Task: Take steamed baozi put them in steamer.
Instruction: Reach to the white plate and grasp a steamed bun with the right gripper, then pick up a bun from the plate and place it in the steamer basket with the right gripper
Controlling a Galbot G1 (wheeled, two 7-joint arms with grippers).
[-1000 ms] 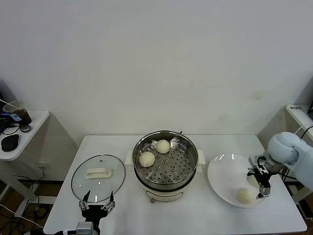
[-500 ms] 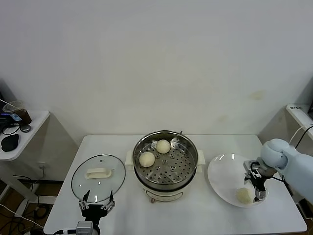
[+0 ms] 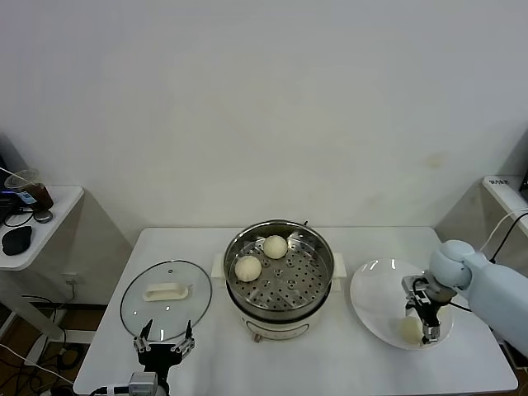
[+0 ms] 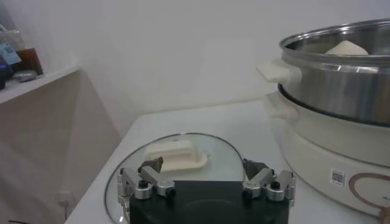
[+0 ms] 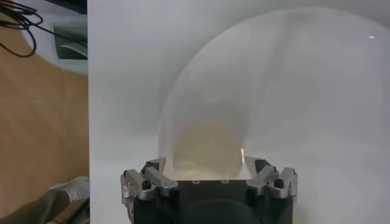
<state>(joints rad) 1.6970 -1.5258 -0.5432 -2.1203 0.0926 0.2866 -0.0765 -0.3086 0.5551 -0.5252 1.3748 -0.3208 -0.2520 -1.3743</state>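
Hovering over the white plate (image 3: 375,285), right gripper (image 3: 422,320) has its jaws spread wide astride one steamed baozi (image 3: 410,329), not clamped. Two more baozi (image 3: 247,267) sit in the steamer (image 3: 309,285). Left gripper (image 3: 163,347) is parked near the glass lid (image 3: 136,309), jaws wide, empty.

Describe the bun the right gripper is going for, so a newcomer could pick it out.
Find the white plate right of the steamer. The baozi lies at its near right edge, between the open right gripper fingers. Two other buns sit inside the steamer.
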